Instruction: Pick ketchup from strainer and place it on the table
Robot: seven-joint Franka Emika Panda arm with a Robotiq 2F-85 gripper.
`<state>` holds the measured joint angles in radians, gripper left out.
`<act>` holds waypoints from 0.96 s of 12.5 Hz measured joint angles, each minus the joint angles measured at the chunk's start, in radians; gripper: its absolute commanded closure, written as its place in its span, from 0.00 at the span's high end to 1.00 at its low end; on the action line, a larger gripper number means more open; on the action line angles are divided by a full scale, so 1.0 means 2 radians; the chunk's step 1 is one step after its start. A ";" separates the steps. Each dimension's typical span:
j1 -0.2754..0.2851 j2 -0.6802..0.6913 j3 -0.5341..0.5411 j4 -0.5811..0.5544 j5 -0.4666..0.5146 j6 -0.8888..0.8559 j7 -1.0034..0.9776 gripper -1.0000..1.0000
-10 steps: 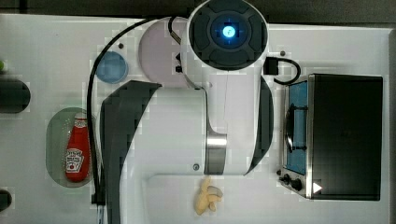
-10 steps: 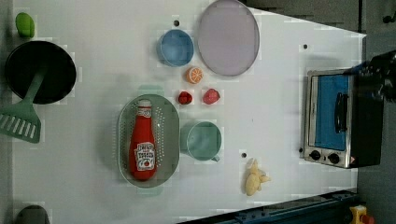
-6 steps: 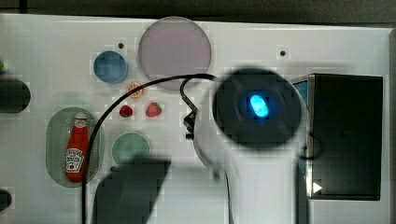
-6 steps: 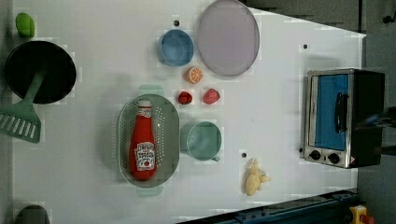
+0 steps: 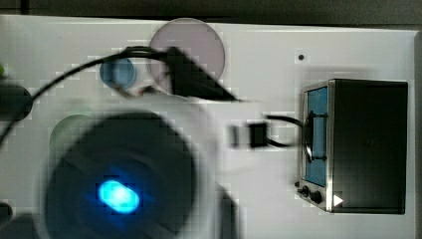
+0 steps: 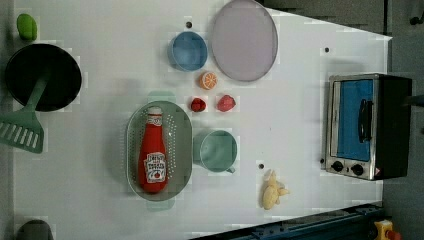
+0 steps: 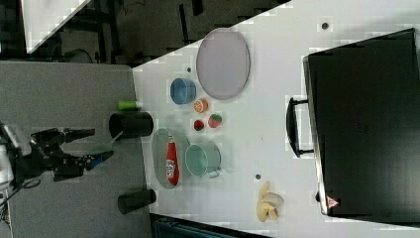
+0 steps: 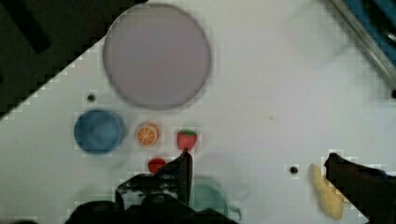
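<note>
In the left view, going left to right: a black round pan [image 6: 42, 76] w/ a green plastic spatula [image 6: 21, 131] sat at the edge of the white flat table [image 6: 300, 125]. Next came the pale green oval perforated strainer [image 6: 159, 150], and the red squeeze ketchup bottle [image 6: 152, 152] w/ white cap lay inside it, cap toward the blue bowl [image 6: 187, 51]. Just beside the strainer stood a teal-green round cup [image 6: 217, 150]. Above that were two small red strawberries, an orange slice [image 6: 208, 80] and the round lilac plate [image 6: 243, 40]. Then a yellow banana [image 6: 272, 190], and a silver toaster oven [image 6: 367, 126] w/ blue door. In the right view the black gripper [image 7: 96, 145] hung well apart from the strainer, over the grey area off the table's edge, fingers spread wide, holding nothing.
</note>
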<state>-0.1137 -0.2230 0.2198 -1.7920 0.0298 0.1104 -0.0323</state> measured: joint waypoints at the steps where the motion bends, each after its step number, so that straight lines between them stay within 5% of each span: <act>1: 0.002 0.014 0.022 -0.005 0.000 0.000 0.000 1.00; 7: 0.026 0.112 0.162 -0.033 0.000 0.006 0.008 1.00; 12: 0.038 0.122 0.262 -0.076 0.002 0.092 0.008 1.00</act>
<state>-0.0374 0.0214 0.7432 -1.9434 0.0342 0.2949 -0.0159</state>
